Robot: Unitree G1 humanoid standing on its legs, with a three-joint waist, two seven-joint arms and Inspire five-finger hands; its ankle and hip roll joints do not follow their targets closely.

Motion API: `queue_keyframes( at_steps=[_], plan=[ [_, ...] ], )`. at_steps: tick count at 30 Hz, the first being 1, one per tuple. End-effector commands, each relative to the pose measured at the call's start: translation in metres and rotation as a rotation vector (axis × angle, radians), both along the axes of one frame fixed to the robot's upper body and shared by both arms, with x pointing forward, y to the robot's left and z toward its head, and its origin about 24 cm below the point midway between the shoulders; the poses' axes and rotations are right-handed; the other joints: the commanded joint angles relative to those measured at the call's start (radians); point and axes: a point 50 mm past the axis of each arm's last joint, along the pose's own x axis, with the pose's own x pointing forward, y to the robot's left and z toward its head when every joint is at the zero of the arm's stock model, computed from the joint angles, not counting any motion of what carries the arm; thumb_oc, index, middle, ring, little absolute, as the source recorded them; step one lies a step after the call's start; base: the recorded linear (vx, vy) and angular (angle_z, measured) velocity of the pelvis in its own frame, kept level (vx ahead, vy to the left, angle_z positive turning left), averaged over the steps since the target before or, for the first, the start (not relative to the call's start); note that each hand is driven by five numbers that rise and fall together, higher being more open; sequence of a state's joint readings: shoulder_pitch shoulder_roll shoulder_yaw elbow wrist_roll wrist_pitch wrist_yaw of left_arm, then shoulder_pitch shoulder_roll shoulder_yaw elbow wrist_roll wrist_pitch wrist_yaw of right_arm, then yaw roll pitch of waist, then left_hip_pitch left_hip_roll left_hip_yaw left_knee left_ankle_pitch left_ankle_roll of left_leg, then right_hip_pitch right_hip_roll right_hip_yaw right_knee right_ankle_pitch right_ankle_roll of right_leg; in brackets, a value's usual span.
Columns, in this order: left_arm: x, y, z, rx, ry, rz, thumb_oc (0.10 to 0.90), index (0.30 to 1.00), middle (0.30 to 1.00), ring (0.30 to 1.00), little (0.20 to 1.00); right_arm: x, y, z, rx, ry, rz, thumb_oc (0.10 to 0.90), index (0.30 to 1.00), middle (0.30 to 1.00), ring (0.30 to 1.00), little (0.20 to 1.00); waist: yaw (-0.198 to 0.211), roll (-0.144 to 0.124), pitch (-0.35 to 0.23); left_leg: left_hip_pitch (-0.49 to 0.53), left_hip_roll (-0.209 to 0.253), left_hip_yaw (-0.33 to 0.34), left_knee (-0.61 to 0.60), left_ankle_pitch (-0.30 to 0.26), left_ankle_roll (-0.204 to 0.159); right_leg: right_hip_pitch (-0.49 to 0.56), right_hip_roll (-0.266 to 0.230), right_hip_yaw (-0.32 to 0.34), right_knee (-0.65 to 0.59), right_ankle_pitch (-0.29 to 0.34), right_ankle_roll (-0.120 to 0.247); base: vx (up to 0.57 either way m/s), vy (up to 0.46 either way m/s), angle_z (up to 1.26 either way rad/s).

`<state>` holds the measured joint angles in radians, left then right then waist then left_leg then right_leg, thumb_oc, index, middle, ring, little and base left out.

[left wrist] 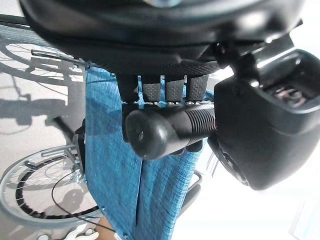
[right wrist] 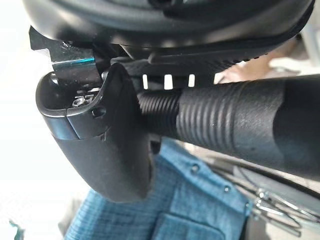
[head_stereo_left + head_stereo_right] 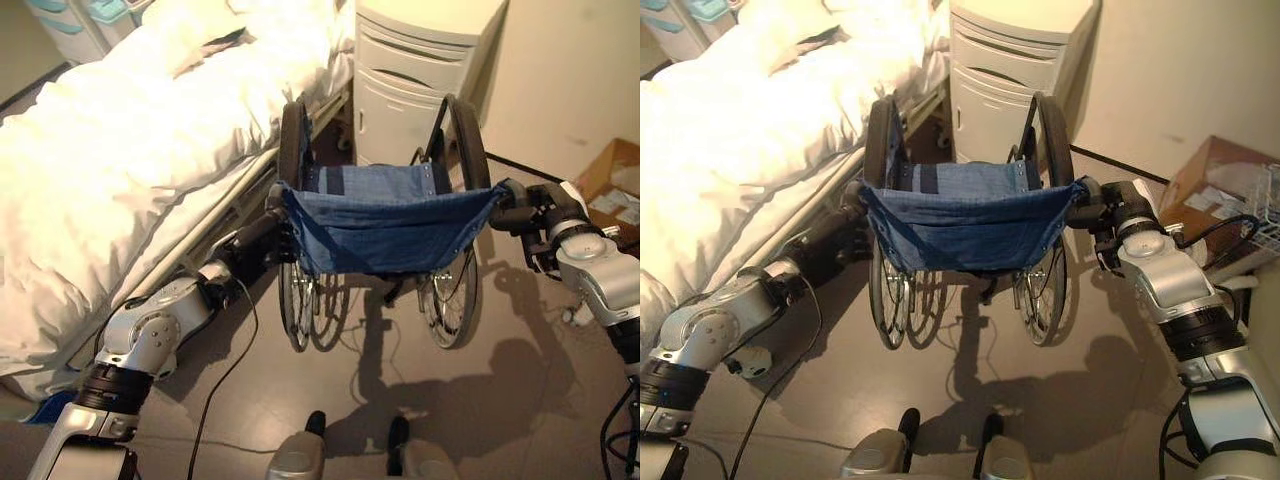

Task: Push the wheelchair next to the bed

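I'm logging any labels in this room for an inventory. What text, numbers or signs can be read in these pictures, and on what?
None can be read.
Wheelchair, its blue cloth back and black push handles: no print visible.
White bedside cabinet: no label visible.
Bed with white covers: no print visible.
Cardboard box by the wall: pale papers inside, any print too small to read.
Left hand and right hand casings: no markings legible.

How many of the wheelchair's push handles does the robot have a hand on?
2. The left hand curls round the left push handle on the bed side; the right hand curls round the right push handle on the wheelchair.
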<state>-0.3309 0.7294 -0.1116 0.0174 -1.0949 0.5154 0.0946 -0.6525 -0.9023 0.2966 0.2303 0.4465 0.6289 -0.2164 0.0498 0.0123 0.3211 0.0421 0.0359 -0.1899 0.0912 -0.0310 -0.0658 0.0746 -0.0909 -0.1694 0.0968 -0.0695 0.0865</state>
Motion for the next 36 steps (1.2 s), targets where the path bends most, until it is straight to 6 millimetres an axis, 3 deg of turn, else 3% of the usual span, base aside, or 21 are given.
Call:
queue_keyframes(
  at_steps=[1,2,3,5,7,9,10,13,22,23,24,25,26,27,36],
  plan=[
    [-0.005,0.038,0.064,0.028,-0.321,0.172,0.400,0.300,0.300,0.300,0.300,0.008,0.070,0.061,0.035,-0.262,0.374,0.400,0.300,0.300,0.300,0.300,0.077,-0.089,-0.216,0.076,0.008,0.042,0.048,0.030,0.000,-0.101,-0.071,0.037,-0.111,0.202,0.072,0.10,-0.184,0.30],
    [-0.006,0.039,0.063,0.026,-0.321,0.175,0.400,0.300,0.300,0.300,0.300,0.008,0.070,0.062,0.034,-0.259,0.374,0.400,0.300,0.300,0.300,0.300,0.077,-0.088,-0.217,0.071,0.013,0.046,0.055,0.043,-0.003,-0.096,-0.067,0.032,-0.114,0.198,0.067,0.09,-0.200,0.28],
    [-0.007,0.039,0.063,0.016,-0.323,0.180,0.400,0.300,0.300,0.300,0.300,0.008,0.068,0.062,0.025,-0.254,0.370,0.400,0.300,0.300,0.300,0.300,0.076,-0.088,-0.219,0.042,0.022,0.069,0.101,0.097,-0.014,-0.074,-0.053,0.020,-0.127,0.188,0.049,0.08,-0.143,0.17],
    [-0.008,0.037,0.062,-0.001,-0.326,0.169,0.400,0.300,0.300,0.300,0.300,0.007,0.067,0.061,0.011,-0.249,0.357,0.400,0.300,0.300,0.300,0.300,0.073,-0.090,-0.213,-0.019,0.026,0.113,0.207,0.124,-0.023,-0.023,-0.033,-0.007,-0.149,0.168,0.025,0.09,-0.190,0.17],
    [-0.008,0.032,0.060,-0.010,-0.325,0.153,0.400,0.300,0.300,0.300,0.300,0.005,0.066,0.060,0.004,-0.247,0.344,0.400,0.300,0.300,0.300,0.300,0.071,-0.088,-0.210,-0.049,0.029,0.151,0.220,0.126,-0.025,0.003,-0.025,-0.032,-0.158,0.161,0.014,0.06,-0.107,0.36],
    [-0.008,0.031,0.057,-0.014,-0.323,0.143,0.400,0.300,0.300,0.300,0.300,0.005,0.065,0.059,-0.004,-0.246,0.337,0.400,0.300,0.300,0.300,0.300,0.071,-0.081,-0.209,-0.052,0.031,0.176,0.161,0.122,-0.027,0.020,-0.016,-0.053,-0.163,0.153,0.013,0.08,-0.023,0.42],
    [-0.009,0.032,0.056,-0.017,-0.320,0.145,0.400,0.300,0.300,0.300,0.300,0.004,0.065,0.057,-0.011,-0.242,0.335,0.400,0.300,0.300,0.300,0.300,0.075,-0.070,-0.210,-0.043,0.026,0.186,0.069,0.122,-0.029,0.032,-0.009,-0.065,-0.166,0.145,0.016,0.09,0.014,0.26],
    [-0.010,0.036,0.050,-0.021,-0.311,0.156,0.400,0.300,0.300,0.300,0.300,0.003,0.066,0.054,-0.002,-0.236,0.330,0.400,0.300,0.300,0.300,0.300,0.078,-0.065,-0.215,-0.022,0.013,0.168,0.013,0.110,-0.024,0.041,-0.007,-0.065,-0.157,0.128,0.011,0.12,0.053,0.15],
    [-0.002,0.038,0.057,-0.011,-0.294,0.173,0.400,0.300,0.300,0.300,0.300,-0.001,0.061,0.041,0.013,-0.205,0.316,0.400,0.300,0.300,0.300,0.300,0.040,-0.055,-0.253,0.053,-0.003,0.215,-0.112,0.060,-0.016,0.056,-0.017,-0.055,-0.183,0.134,0.026,0.08,0.074,0.09],
    [-0.001,0.038,0.057,0.000,-0.295,0.177,0.400,0.300,0.300,0.300,0.300,-0.001,0.061,0.040,0.012,-0.203,0.316,0.461,0.392,0.392,0.392,0.392,0.037,-0.052,-0.254,0.058,-0.003,0.220,-0.120,0.059,-0.015,0.055,-0.018,-0.054,-0.184,0.134,0.028,0.05,0.049,-0.05],
    [-0.001,0.038,0.058,0.001,-0.294,0.178,0.400,0.300,0.300,0.300,0.300,-0.001,0.061,0.040,0.012,-0.203,0.316,0.595,0.592,0.592,0.592,0.592,0.037,-0.052,-0.255,0.060,-0.003,0.222,-0.123,0.059,-0.014,0.055,-0.018,-0.054,-0.184,0.134,0.029,0.04,0.037,-0.05],
    [-0.001,0.039,0.059,0.011,-0.290,0.186,0.486,0.429,0.429,0.429,0.429,-0.001,0.061,0.039,0.012,-0.206,0.310,0.800,0.900,0.900,0.900,0.900,0.033,-0.048,-0.258,0.069,-0.002,0.230,-0.136,0.058,-0.011,0.053,-0.019,-0.051,-0.184,0.133,0.031,0.03,0.021,-0.03],
    [0.000,0.039,0.059,0.013,-0.289,0.187,0.588,0.582,0.582,0.582,0.582,-0.001,0.061,0.039,0.013,-0.207,0.308,0.800,0.900,0.900,0.900,0.900,0.032,-0.047,-0.258,0.070,-0.002,0.231,-0.138,0.058,-0.011,0.053,-0.019,-0.050,-0.184,0.132,0.032,0.03,0.024,-0.03],
    [0.000,0.040,0.059,0.018,-0.286,0.189,0.800,0.900,0.900,0.900,0.900,-0.002,0.060,0.039,0.015,-0.211,0.303,0.800,0.900,0.900,0.900,0.900,0.030,-0.045,-0.258,0.075,-0.002,0.233,-0.143,0.057,-0.009,0.053,-0.018,-0.048,-0.184,0.131,0.032,0.00,0.000,0.00],
    [-0.002,0.054,0.072,0.077,-0.312,0.261,0.800,0.900,0.900,0.900,0.900,-0.013,0.038,0.057,-0.010,-0.303,0.236,0.800,0.900,0.900,0.900,0.900,0.007,-0.042,-0.268,0.096,0.002,0.251,-0.174,0.051,-0.003,0.050,-0.016,-0.038,-0.184,0.126,0.040,0.00,-0.001,0.00]
  ],
)
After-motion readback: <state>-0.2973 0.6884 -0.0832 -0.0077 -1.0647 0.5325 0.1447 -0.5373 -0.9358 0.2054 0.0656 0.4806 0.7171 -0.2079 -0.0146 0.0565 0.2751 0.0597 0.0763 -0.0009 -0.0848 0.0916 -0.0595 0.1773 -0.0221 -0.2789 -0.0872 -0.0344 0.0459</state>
